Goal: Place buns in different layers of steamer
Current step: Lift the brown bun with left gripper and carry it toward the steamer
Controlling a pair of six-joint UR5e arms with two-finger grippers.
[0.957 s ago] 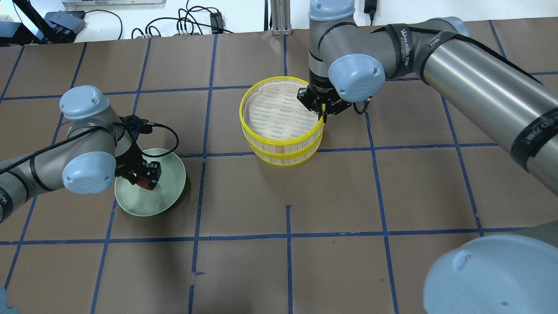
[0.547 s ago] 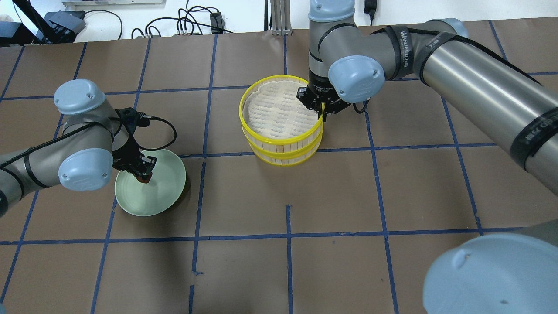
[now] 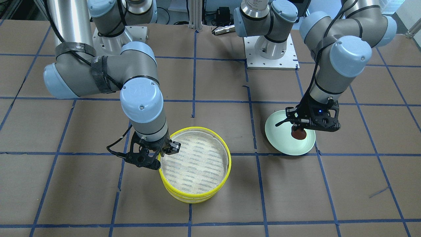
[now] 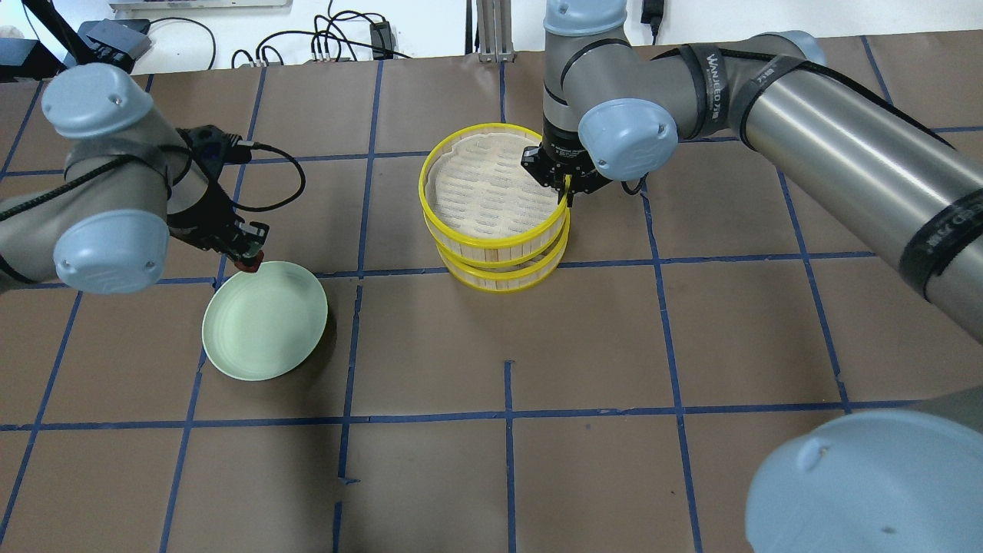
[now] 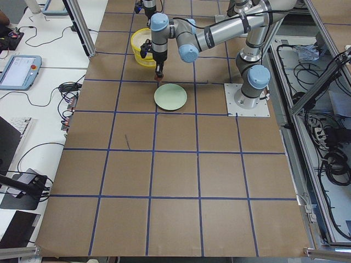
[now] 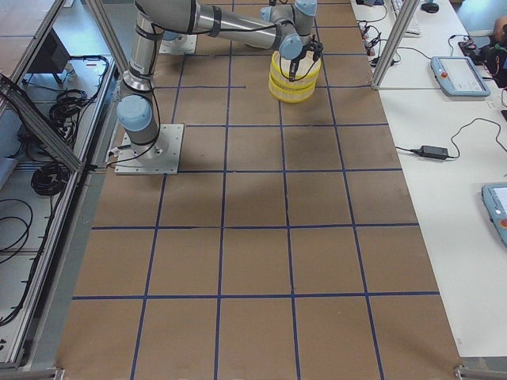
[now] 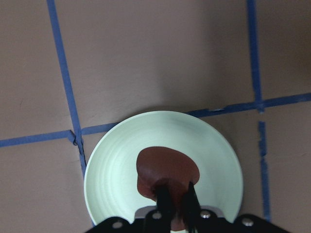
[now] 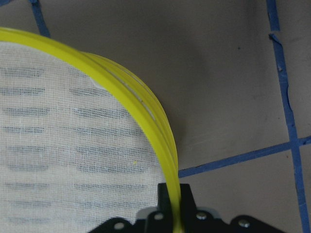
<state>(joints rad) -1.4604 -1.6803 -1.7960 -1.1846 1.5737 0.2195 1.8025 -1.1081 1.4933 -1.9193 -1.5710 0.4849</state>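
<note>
Inventory, counted outward from our own side of the tabletop [image 4: 614, 346], every place reckoned from the steamer stack [image 3: 197, 197].

1. Plate [image 4: 265, 338], pale green, bare. It lies nearer to us than the stack and well off to its left.
2. Left claw [image 7: 176, 196], clenched on the reddish-brown bun [image 7: 165, 167]. It hangs above the plate, again left of the stack and well apart from it. We judge the bun is held clear so that it can be carried across to a layer.
3. Lower layer [image 4: 499, 283], the stack's base, yellow-rimmed, standing on the tabletop. What it holds is hidden.
4. Upper layer [image 4: 484, 196], mesh bottom bare, no bun on it. Whether it rests on the lower layer or hangs just clear of it, we cannot tell.
5. Right claw [image 8: 174, 194], pinched shut on the upper layer's yellow rim at the stack's right side. We read this grip as the means of lifting that layer off, so the one beneath can be reached.
6. White bun: not found in any view.
7. Surface: brown covering, squared off by blue tape lines [image 4: 507, 415].
8. Cables [image 4: 338, 38], black, loose on a white ledge beyond the stack, past the tabletop's far edge.
</note>
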